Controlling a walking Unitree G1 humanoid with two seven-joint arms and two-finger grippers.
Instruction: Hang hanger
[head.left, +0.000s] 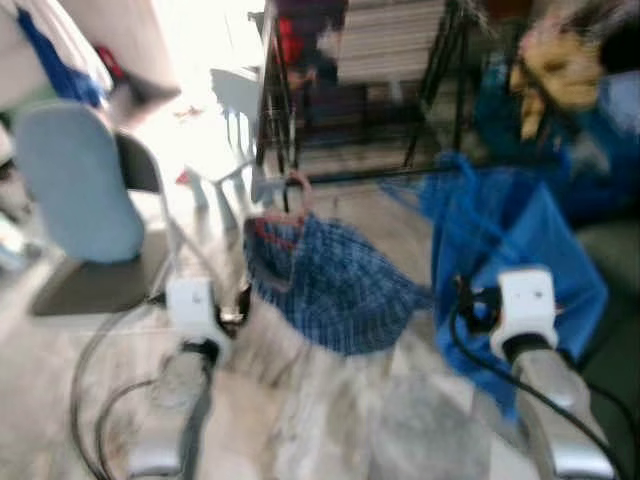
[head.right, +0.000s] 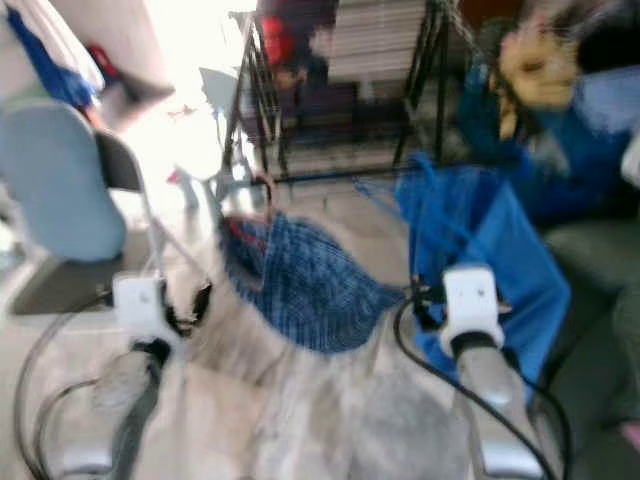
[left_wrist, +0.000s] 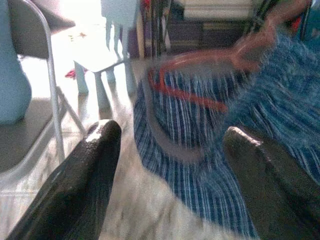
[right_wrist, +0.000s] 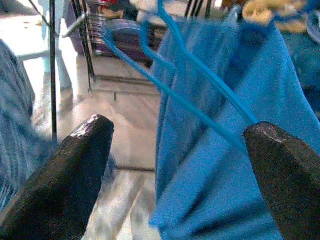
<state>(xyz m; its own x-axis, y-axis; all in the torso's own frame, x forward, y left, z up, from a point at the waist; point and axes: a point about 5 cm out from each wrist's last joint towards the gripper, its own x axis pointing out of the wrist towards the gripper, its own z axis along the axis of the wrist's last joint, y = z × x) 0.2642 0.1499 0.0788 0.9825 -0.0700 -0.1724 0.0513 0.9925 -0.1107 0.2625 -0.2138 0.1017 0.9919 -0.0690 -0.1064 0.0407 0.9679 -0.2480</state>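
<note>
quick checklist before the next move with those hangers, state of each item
1. Left end effector open, fingers apart: ok.
2. Right end effector open: ok.
3. Blue plastic hanger carrying the plain blue cloth lies ahead of the right fingers, unclamped: not ok.
4. Reddish hanger with the blue checked shirt sits ahead of the left end effector, ungripped: not ok.
5. Black metal drying rack free rail: cannot tell, blurred.

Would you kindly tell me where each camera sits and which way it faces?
Left and right eye views: head, looking down at both arms, checked shirt, blue garment.
Left wrist view: along the open left gripper towards the checked shirt.
Right wrist view: along the open right gripper towards the blue garment and blue hanger.
All share the black rack.
</note>
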